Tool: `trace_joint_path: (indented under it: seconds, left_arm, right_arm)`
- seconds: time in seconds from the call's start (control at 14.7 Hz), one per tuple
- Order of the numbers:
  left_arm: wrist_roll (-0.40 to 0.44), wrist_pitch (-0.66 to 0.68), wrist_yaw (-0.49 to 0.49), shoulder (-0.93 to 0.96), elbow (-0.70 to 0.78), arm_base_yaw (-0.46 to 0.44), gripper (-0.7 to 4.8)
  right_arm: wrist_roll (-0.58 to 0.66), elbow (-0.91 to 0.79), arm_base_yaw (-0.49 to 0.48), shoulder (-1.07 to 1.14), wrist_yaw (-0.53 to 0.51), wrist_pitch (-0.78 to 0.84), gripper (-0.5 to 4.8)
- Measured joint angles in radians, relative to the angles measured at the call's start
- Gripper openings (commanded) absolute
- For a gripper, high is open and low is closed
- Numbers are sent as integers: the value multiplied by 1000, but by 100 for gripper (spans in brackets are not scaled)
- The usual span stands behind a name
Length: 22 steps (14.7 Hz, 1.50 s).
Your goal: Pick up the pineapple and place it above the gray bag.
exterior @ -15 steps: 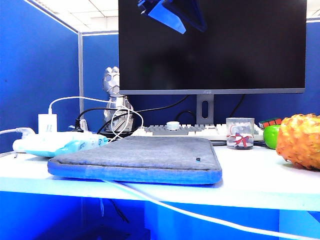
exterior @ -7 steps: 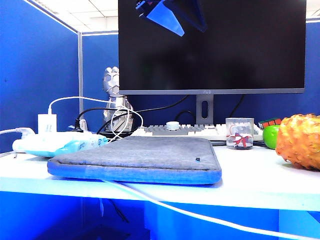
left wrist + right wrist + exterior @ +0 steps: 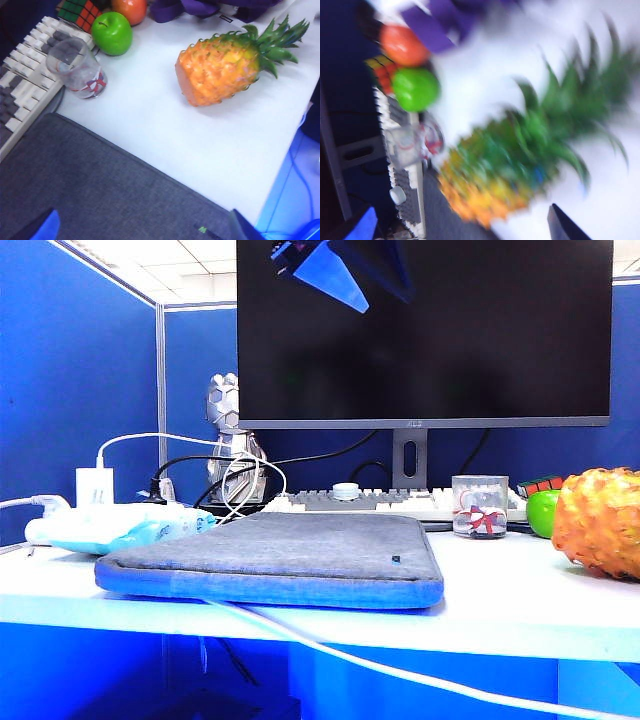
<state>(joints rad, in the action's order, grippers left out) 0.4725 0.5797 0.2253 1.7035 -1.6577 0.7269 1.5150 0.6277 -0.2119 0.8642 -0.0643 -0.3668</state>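
While the pineapple (image 3: 224,66) lies on its side on the white table (image 3: 165,135), its orange-yellow scaled skin and spiky green crown show clearly in the left wrist view; the crown points away from the gray bag (image 3: 95,190). Pineapple and bag are apart, bare table between them. In the exterior view the pineapple (image 3: 600,522) sits at the right table edge, the bag (image 3: 285,560) flat at centre, small dark tag near one corner.

Left gripper (image 3: 145,227): above the bag, jaws spread wide, only the fingertips (image 3: 37,227) visible, nothing held or touched.

Right gripper (image 3: 465,222): above the pineapple (image 3: 520,155), picture heavily blurred, jaws wide apart, holding nothing.

Green apple (image 3: 111,33), orange fruit (image 3: 129,9), cube (image 3: 78,13) and clear cup (image 3: 77,68) stand by the keyboard (image 3: 27,95).
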Motion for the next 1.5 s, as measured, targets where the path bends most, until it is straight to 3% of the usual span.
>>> trace_joint_path:
  seconds: [0.14,0.34,0.61,1.02,1.29,1.5]
  left_arm:
    - [-13,1,16,0,0,0,479]
    - [-15,8,17,0,0,2,479]
    - [-14,-18,17,0,0,3,479]
    - [-12,-46,18,24,0,3,467]
    - [114,-63,88,61,-1,3,465]
    - [140,-63,106,74,-1,3,465]
  right_arm:
    - [83,0,10,0,29,-64,479]
    - [97,-1,6,-1,79,-140,479]
    - [125,-13,102,23,149,-147,479]
    - [216,-148,111,182,166,156,479]
    - [235,-148,111,304,166,336,479]
    - [239,-147,111,364,165,393,479]
